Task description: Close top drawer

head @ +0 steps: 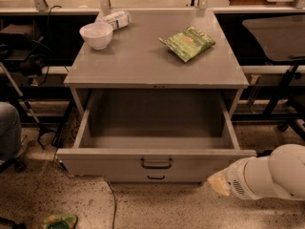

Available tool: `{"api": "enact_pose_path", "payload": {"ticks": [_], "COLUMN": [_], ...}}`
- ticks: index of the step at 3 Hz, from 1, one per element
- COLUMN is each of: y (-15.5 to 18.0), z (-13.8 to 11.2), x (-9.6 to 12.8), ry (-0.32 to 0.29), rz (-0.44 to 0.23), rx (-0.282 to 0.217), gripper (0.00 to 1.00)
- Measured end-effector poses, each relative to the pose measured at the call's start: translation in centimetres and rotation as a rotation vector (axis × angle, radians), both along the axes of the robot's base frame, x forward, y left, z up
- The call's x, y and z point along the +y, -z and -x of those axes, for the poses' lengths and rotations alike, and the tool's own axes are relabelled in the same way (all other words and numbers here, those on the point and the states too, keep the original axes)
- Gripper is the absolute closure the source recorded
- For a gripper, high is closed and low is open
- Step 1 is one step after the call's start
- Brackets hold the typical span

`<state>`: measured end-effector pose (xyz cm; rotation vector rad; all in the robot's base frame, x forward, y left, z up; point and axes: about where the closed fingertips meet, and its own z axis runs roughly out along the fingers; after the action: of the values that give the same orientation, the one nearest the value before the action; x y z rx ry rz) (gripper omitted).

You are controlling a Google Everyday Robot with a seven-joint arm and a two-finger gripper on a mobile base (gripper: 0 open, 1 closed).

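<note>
The top drawer (119,165) is a wide, deep grey metal drawer pulled well out of the cabinet, empty inside, with a small black loop handle (156,163) centred on its front. A lower drawer front with its own small handle (156,177) shows just beneath it. My white arm (267,173) comes in from the lower right. My gripper (219,183) is at its pale tip, low against the right end of the drawer front.
The grey cabinet top (138,56) carries a white bowl (96,35), a white packet (114,19) behind it and a green snack bag (188,43). A black cable (113,204) runs over the speckled floor. A green object (59,221) lies at bottom left. A seated person's leg (8,130) is at left.
</note>
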<state>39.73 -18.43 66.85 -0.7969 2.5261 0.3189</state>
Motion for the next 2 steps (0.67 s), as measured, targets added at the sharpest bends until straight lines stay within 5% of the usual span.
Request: {"api": "enact_pose_path", "payload": {"ticks": [1,2], "y": [0.0,0.2], "z": [-5.9,-7.7], "x": [-1.0,-1.1], "ry": [-0.006,-0.009], "rz": [0.007,-0.001], "rx": [-0.103,-0.123], "gripper": [1.0,1.0]}}
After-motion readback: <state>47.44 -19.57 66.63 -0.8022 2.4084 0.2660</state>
